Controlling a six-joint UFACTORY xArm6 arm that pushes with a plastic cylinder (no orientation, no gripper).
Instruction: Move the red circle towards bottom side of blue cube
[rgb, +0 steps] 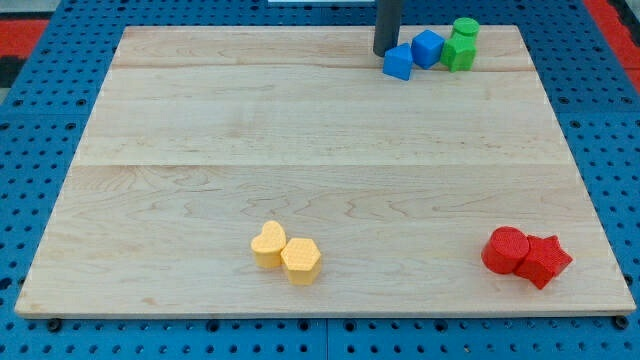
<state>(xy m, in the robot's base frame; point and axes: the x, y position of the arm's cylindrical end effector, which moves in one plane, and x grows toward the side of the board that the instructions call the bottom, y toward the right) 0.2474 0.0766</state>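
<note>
The red circle lies near the board's bottom right corner, touching a red star on its right. The blue cube sits near the view's top, right of centre, with a second blue block just to its lower left. My tip is at the view's top, right beside the second blue block on its left, and far from the red circle.
A green cylinder and a green block sit right of the blue cube. A yellow heart and a yellow hexagon lie near the bottom centre. The wooden board rests on a blue pegboard.
</note>
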